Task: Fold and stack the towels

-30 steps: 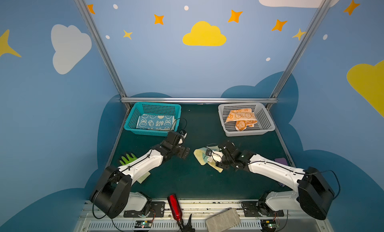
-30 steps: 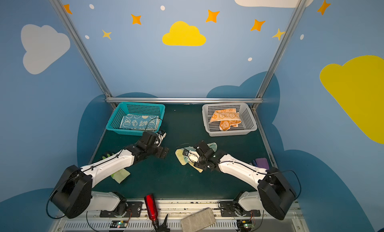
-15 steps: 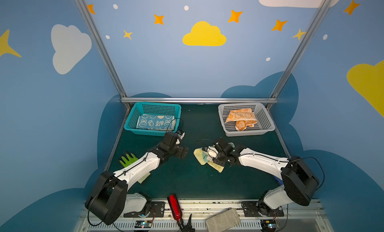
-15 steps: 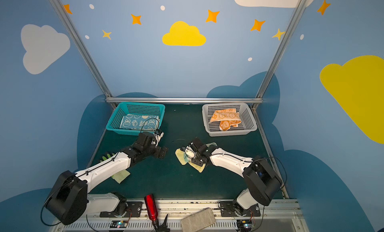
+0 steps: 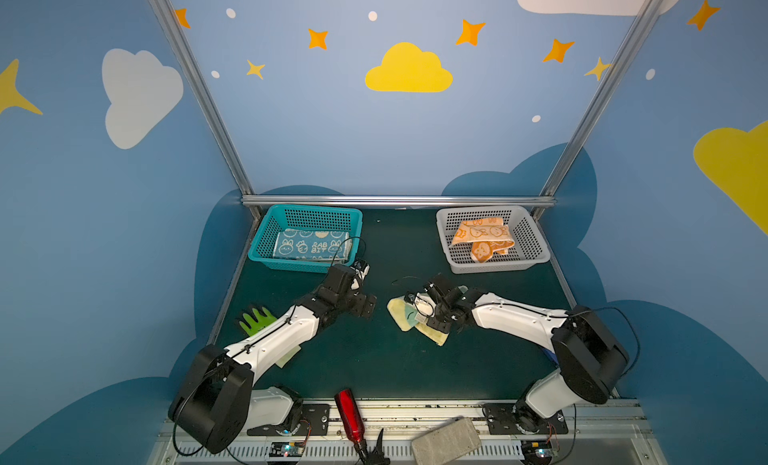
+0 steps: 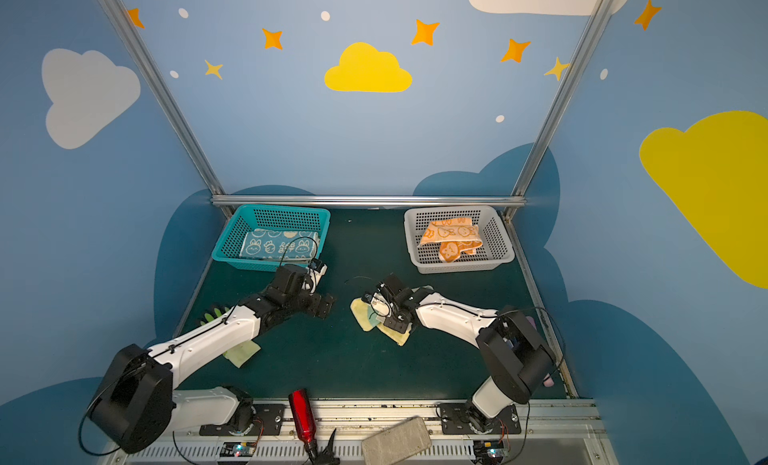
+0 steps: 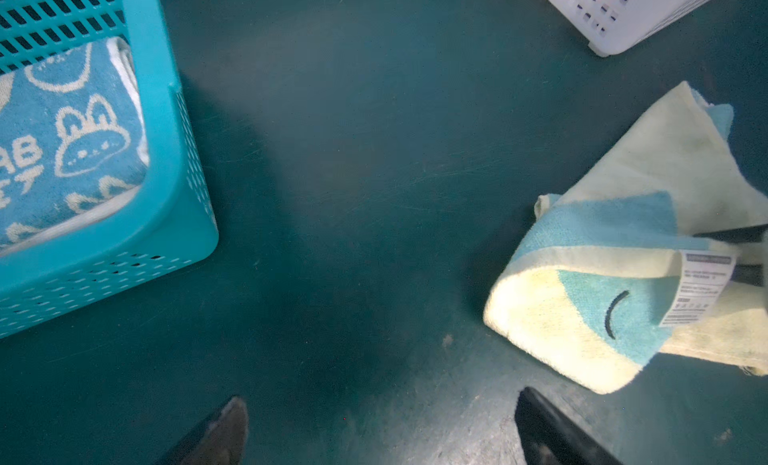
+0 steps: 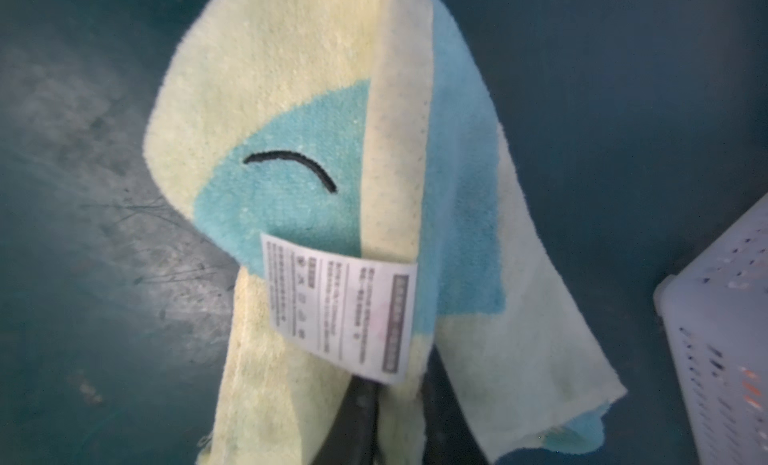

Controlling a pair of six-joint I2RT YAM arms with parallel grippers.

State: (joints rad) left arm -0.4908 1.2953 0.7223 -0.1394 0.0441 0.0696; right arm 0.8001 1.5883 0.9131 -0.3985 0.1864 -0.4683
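Observation:
A pale yellow and light blue towel point(image 5: 401, 317) point(image 6: 363, 317) lies crumpled at the table's middle. My right gripper point(image 8: 395, 404) is shut on a raised fold of it, just under its white label point(image 8: 340, 309); in both top views this gripper point(image 5: 422, 309) point(image 6: 382, 307) sits over the towel's right part. To the towel's left, my left gripper point(image 7: 382, 404) point(image 5: 365, 307) hangs open over bare mat, with the towel point(image 7: 582, 317) beside one finger. A folded blue towel point(image 5: 311, 244) point(image 7: 62, 151) with white rabbits lies in the teal basket point(image 5: 309, 215). An orange towel point(image 5: 482, 236) lies loosely in the grey basket point(image 5: 534, 242).
A green glove point(image 5: 255, 319) with a pale green cuff lies partly under the left arm. On the front rail rest a red bottle point(image 5: 349, 413) and a grey block point(image 5: 446, 442). A small purple thing point(image 6: 530, 319) sits behind the right arm's elbow.
The right gripper's jaws have closed onto the yellow and blue towel's fold, and its arm has swung its elbow. The left arm has barely moved and stays open.

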